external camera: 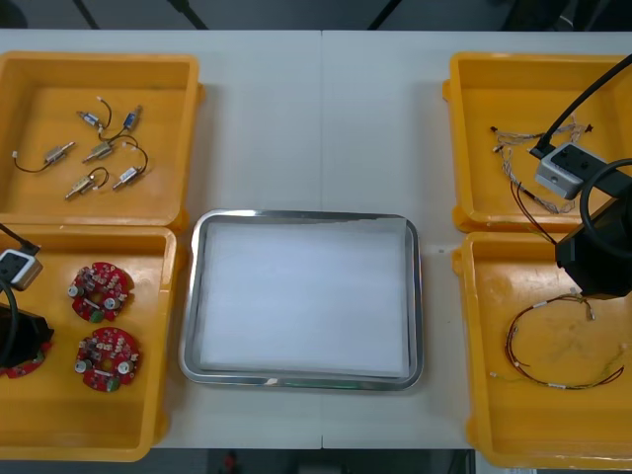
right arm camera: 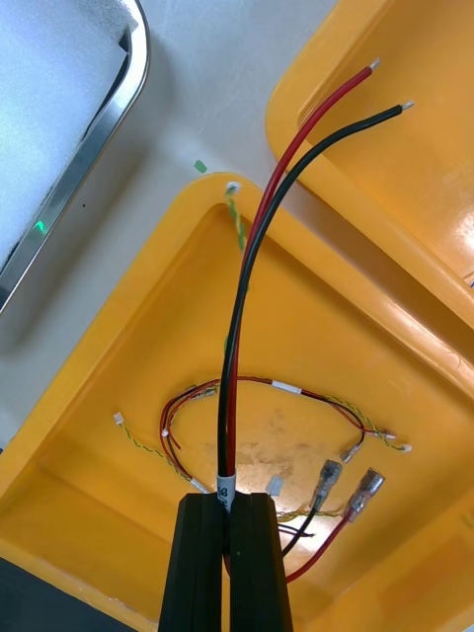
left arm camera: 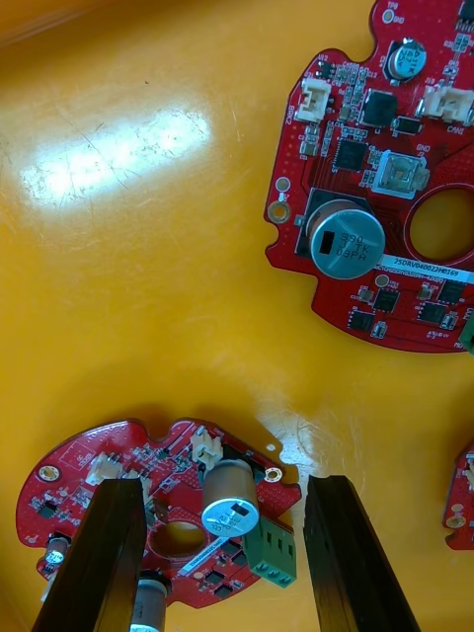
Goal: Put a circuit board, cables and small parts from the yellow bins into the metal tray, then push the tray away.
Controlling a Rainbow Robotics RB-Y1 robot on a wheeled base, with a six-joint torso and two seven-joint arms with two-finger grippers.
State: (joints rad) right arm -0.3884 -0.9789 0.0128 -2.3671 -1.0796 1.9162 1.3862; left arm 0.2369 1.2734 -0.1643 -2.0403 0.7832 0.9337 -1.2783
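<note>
Right gripper (right arm camera: 227,506) clenched on one red-and-black cable (right arm camera: 242,296); left gripper (left arm camera: 225,486) released, spread over one circuit board (left arm camera: 128,449).

One metal tray (external camera: 301,215), white inside, sits between four yellow bins (external camera: 474,118), two on each side. Right of the tray, the gripped cable rises over the near right bin (external camera: 553,425), where one red and yellow cable (right arm camera: 286,388) lies looped. Left of the tray, the near left bin (external camera: 59,415) holds three round red boards, and the far left bin (external camera: 39,99) holds six small metal parts (external camera: 99,150).

Shown were four yellow bins (external camera: 99,61), two each side of one metal tray (external camera: 301,214) | three circuit boards (external camera: 100,291) | six small metal parts (external camera: 99,150).
</note>
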